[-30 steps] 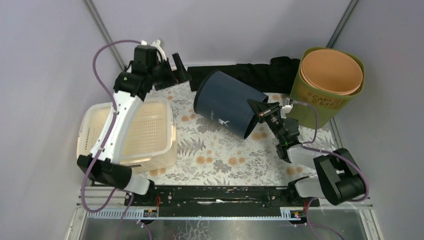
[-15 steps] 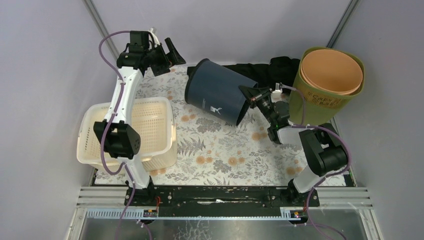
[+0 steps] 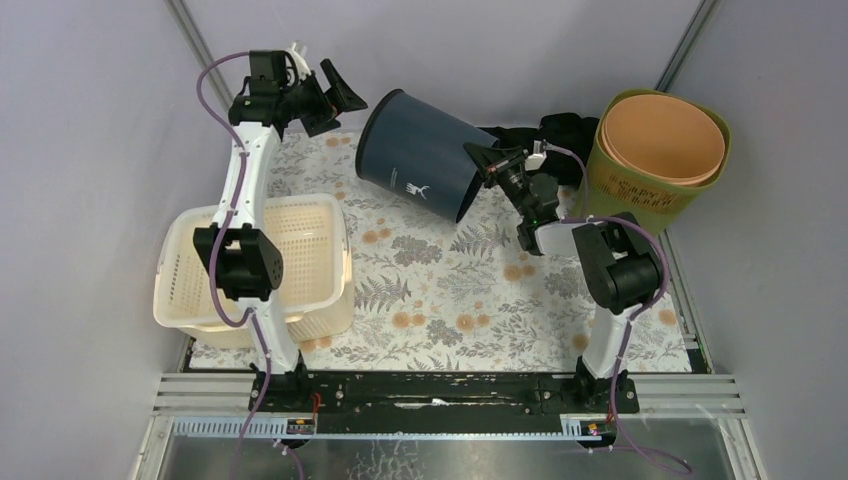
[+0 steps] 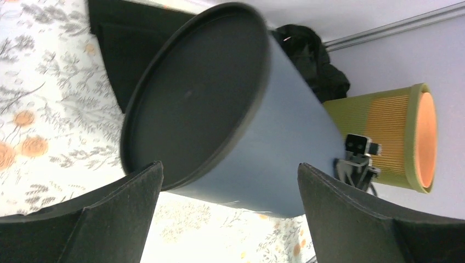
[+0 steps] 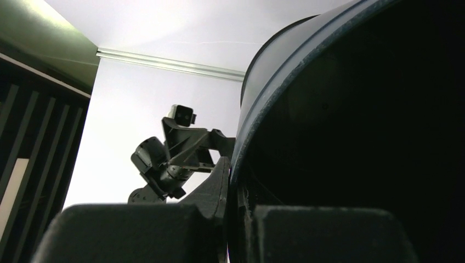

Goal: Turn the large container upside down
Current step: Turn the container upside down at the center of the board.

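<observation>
Right, I am pinching the rim of the large container (image 3: 418, 165) in the right claw (image 3: 483, 160), shut tight on its wall. It is lying tilted near the desk's (image 3: 440, 290) twelve o'clock, mouth facing four, base facing ten. The left claw (image 3: 338, 108) is hanging wide just off that base, apparently not touching. I am judging the best move to be swinging the mouth down toward six, where the desk is offering room. The green bin (image 3: 660, 160) at two, black cloth (image 3: 540, 135) behind and basket (image 3: 300, 250) at eight are crowding the rest.
</observation>
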Action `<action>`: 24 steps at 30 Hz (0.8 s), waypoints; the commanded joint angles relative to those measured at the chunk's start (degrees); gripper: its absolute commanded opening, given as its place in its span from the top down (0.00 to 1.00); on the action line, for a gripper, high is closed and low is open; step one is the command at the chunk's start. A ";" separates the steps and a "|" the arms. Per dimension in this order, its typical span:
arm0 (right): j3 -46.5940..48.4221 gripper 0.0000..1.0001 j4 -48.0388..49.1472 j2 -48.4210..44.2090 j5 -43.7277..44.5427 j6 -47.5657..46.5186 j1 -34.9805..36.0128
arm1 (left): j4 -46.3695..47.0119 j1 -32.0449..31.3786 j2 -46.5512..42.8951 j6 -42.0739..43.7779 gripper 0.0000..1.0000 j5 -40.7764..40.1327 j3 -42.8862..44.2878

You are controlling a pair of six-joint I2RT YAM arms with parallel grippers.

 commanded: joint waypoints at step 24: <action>22.15 1.00 20.18 11.36 2.64 5.59 8.97 | 15.26 1.36 7.23 -4.12 0.00 15.74 5.38</action>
